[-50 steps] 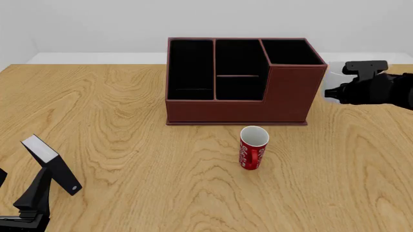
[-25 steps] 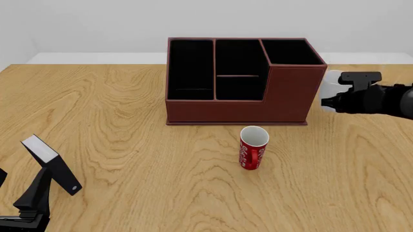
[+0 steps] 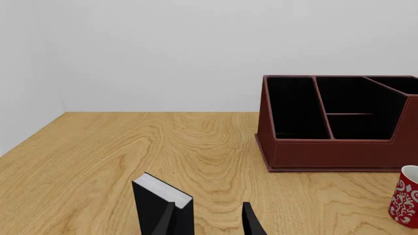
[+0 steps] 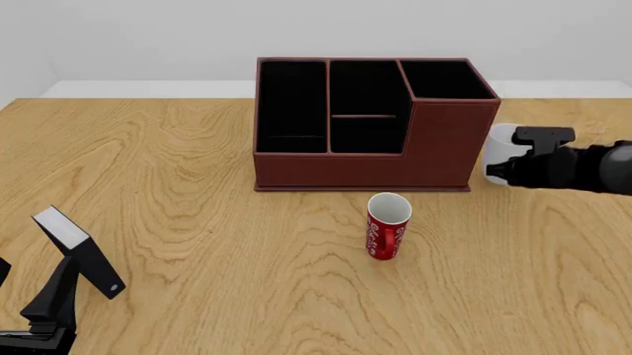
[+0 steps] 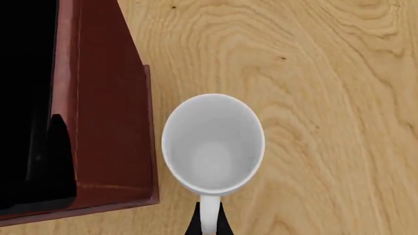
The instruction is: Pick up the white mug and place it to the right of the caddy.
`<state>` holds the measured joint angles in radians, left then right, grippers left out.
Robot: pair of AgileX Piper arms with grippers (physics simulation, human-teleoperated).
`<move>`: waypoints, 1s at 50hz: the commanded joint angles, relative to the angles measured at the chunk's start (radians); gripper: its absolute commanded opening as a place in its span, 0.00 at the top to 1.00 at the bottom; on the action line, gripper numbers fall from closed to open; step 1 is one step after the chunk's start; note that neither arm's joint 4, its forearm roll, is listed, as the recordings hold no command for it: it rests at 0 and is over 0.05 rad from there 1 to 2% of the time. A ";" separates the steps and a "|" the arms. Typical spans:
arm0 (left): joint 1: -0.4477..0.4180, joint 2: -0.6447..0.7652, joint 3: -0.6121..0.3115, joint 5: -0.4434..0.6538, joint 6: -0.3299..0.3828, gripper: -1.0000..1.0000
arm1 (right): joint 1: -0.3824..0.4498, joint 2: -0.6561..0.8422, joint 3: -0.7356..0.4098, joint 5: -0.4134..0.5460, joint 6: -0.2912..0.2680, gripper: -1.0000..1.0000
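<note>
The white mug (image 4: 499, 148) is upright just right of the reddish-brown caddy (image 4: 365, 159), close to its right wall without touching. I cannot tell whether it rests on the table. My right gripper (image 4: 505, 169) is shut on the mug's handle. In the right wrist view the fingertips (image 5: 207, 224) pinch the handle below the mug (image 5: 212, 144), with the caddy's wall (image 5: 98, 98) beside it. My left gripper (image 4: 29, 290) is open and empty at the near left. In the left wrist view its fingers (image 3: 251, 223) stand apart and the caddy (image 3: 339, 152) is far ahead.
A red mug with white lettering (image 4: 387, 225) stands in front of the caddy, and shows in the left wrist view (image 3: 406, 196). A small black-and-white slanted block (image 4: 74, 248) stands by my left gripper, and shows in its wrist view (image 3: 163, 200).
My right gripper has brought the white mug down and a little left, lower beside the caddy's right wall. The left arm has not moved.
</note>
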<state>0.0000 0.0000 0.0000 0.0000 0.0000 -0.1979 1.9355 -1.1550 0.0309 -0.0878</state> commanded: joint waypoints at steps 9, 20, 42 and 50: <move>0.000 0.000 0.000 0.000 0.000 0.00 | 0.006 0.047 0.018 -0.051 0.027 1.00; 0.000 0.000 0.000 0.000 0.000 0.00 | 0.004 0.074 0.033 -0.073 0.034 1.00; 0.000 0.000 0.000 0.000 0.000 0.00 | 0.002 0.081 0.041 -0.083 0.007 0.00; 0.000 0.000 0.000 0.000 0.000 0.00 | 0.001 0.076 0.050 -0.088 0.009 0.00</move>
<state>0.0000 0.0000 0.0000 0.0000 0.0000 -0.1966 2.0081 -1.1182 -0.0521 -0.0789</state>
